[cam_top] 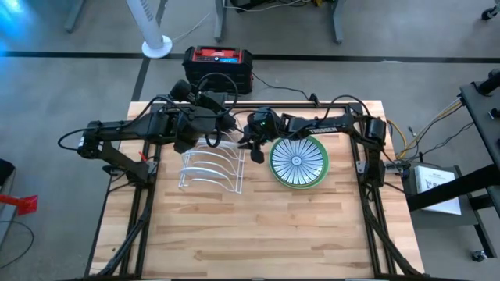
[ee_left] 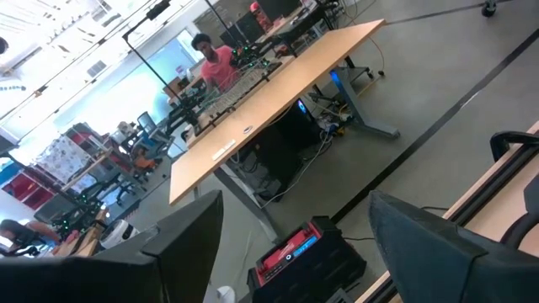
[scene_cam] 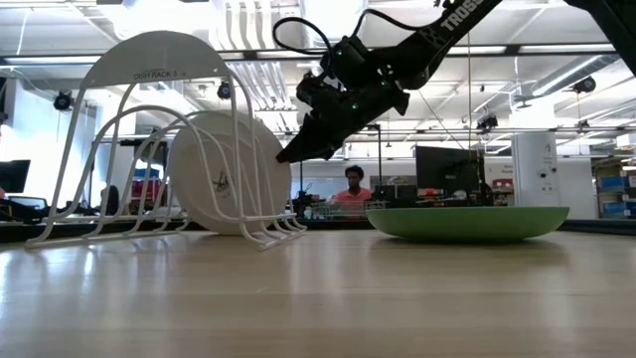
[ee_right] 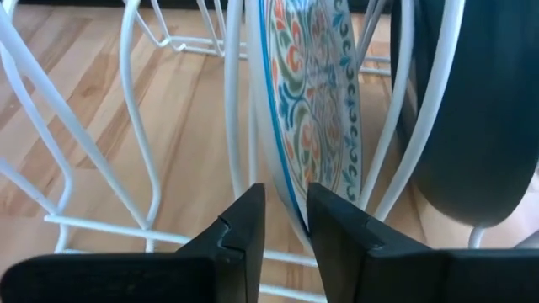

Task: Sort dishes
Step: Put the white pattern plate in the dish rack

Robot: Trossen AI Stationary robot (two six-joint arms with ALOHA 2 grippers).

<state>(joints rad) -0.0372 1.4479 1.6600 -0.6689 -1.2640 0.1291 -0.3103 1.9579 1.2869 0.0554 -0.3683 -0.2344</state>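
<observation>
- The white wire dish rack (cam_top: 211, 170) is seen standing on the light wooden table (cam_top: 258, 234), left of the table's middle, towards the far side.
- A patterned round plate with orange, green and blue ornament (ee_right: 313, 109) is held upright in a slot of the rack; in the low view its pale back (scene_cam: 227, 171) is shown.
- Just beside it, in the neighbouring slot, a dark teal round plate (ee_right: 472, 109) is seen on edge.
- The right gripper (ee_right: 285, 215) is placed at the patterned plate's rim, at the right end of the rack; its two dark fingers (ee_right: 240, 223) are set a narrow gap apart with the rim between them, and whether the rim is clamped cannot be told.
- In the low view the right gripper (scene_cam: 298, 147) is shown angled down from above, close to the plate's edge.
- A white round plate with blue radial lines (cam_top: 298, 161) is laid flat on the table right of the rack, on top of a plain light green plate whose rim (scene_cam: 467, 221) is seen beneath it.
- The left gripper (ee_left: 295, 227) is held above the far end of the rack, with its fingers wide apart and nothing between them.
- A person in a red top (scene_cam: 350, 191) is seen in the room beyond the table.
</observation>
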